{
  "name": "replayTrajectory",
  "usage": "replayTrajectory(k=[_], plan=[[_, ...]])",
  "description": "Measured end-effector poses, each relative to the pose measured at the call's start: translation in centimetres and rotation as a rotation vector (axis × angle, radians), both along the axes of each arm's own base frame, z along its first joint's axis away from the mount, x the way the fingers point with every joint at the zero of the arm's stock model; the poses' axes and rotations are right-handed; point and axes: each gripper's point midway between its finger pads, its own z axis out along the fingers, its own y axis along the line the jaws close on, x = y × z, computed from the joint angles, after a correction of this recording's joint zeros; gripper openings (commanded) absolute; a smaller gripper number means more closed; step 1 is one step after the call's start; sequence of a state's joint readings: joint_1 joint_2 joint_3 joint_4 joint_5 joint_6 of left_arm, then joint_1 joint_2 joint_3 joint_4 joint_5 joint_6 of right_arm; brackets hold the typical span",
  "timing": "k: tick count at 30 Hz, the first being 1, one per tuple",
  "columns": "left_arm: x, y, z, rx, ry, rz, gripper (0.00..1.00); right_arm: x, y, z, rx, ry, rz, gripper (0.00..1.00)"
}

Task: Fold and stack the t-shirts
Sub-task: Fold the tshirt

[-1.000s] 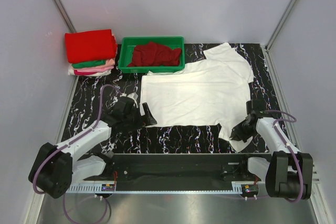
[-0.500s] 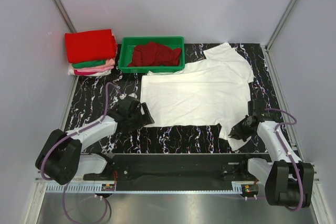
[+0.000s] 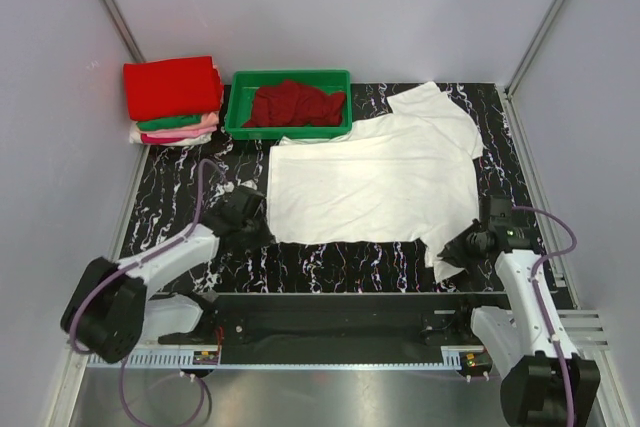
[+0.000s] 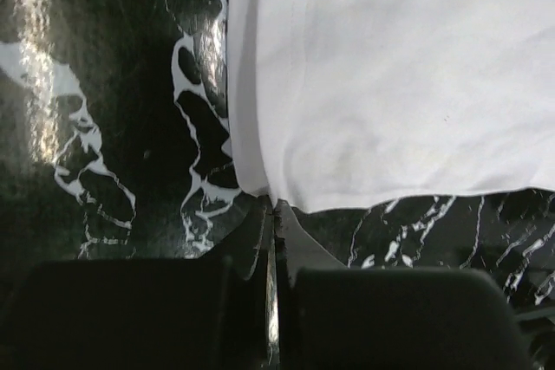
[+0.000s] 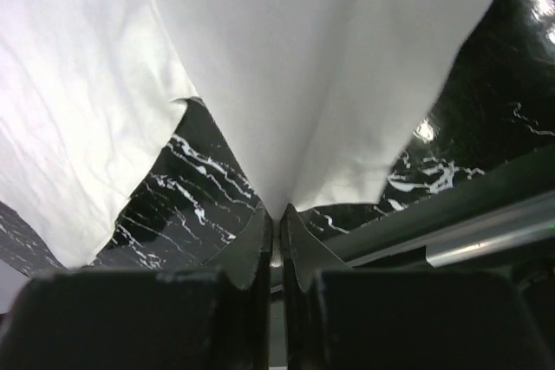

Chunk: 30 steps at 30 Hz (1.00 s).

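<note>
place: robot lab cell | evidence: plain grey walls [image 3: 330, 7], aluminium posts [image 3: 110, 7] (corner frame), marble-print table [image 3: 170, 177]

Two arms, the left arm [image 3: 172, 257] and the right arm [image 3: 522, 279], white tubes with fat black joints. A thin purple cable [image 3: 197, 195] looping along each. Big round black elbow joints at the near end. Black all over, the left gripper [image 4: 275, 214] and the right gripper [image 5: 277, 214], with flat fingers narrowing to thin tips.
</note>
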<state>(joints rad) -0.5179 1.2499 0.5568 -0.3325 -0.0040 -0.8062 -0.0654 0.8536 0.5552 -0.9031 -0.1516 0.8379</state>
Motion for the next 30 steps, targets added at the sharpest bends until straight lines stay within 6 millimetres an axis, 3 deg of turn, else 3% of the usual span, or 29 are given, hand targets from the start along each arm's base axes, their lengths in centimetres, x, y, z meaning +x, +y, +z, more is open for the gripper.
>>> replayTrajectory(k=[9,16,21,23,26,30], plan=[[-3.5,1.0,5.9,-0.132,-0.128,0.011,0.0,-1.2,0.1,5.8,-0.007,-0.134,-0.005,0.0],[-6.3,2.0,6.4,-0.164,-0.089,0.024,0.0,-3.2,0.2,7.6,-0.006,-0.138,-0.005,0.0],[-7.2,2.4,6.0,-0.138,-0.038,0.025,0.0,-3.3,0.2,8.5,-0.012,-0.137,0.009,0.0],[-7.2,2.4,6.3,-0.122,-0.026,0.017,0.0,-3.0,0.2,8.5,-0.016,-0.124,0.02,0.0],[-5.5,2.2,7.6,-0.096,-0.02,0.008,0.0,-1.6,0.1,8.5,-0.016,-0.08,0.052,0.0],[-1.9,2.5,9.6,-0.094,-0.043,0.025,0.0,2.6,0.0,9.2,-0.021,-0.065,0.106,0.0]])
